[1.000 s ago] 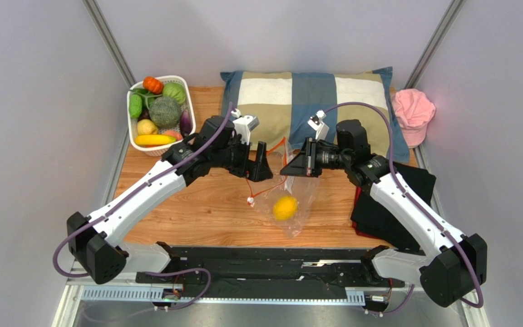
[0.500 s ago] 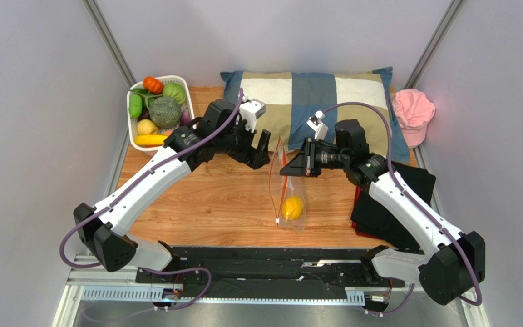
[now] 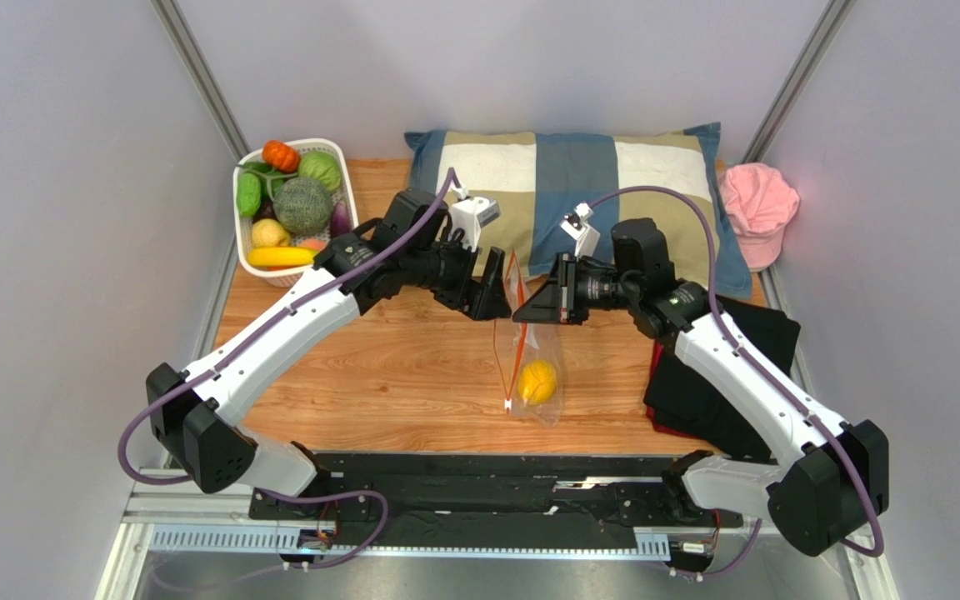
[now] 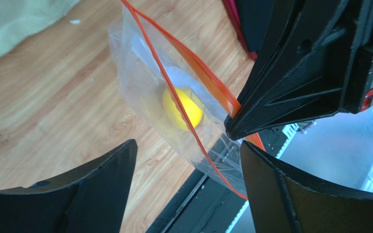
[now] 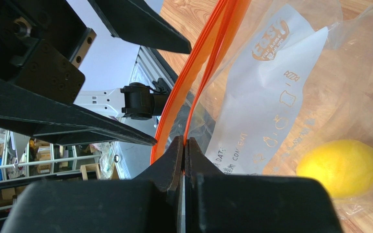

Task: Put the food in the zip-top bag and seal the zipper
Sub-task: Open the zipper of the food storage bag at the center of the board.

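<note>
The clear zip-top bag point(image 3: 530, 363) hangs edge-on above the wooden table, held by its top. My right gripper point(image 3: 520, 313) is shut on the orange-red zipper point(image 5: 187, 124) partway along one side. A yellow lemon point(image 3: 538, 381) sits low inside the bag, and it also shows as the lemon point(image 5: 344, 167) in the right wrist view beside the white label point(image 5: 271, 97). My left gripper point(image 3: 500, 288) is open just left of the bag's top, and the free zipper strip point(image 4: 183, 109) runs between its fingers untouched. More food lies in the white basket point(image 3: 240, 240): a banana point(image 3: 280, 256) and a tomato point(image 3: 280, 155).
A checked pillow point(image 3: 573, 188) lies along the back of the table. At the back right sits a pink cap point(image 3: 758, 200). Black cloth point(image 3: 729, 375) covers the right side under my right arm. A black rail point(image 3: 485, 481) runs along the near edge.
My left gripper moved right and up to the bag's top, its jaws a little narrower. The bag swung from lying spread out to hanging edge-on, and the lemon shifted right with it.
</note>
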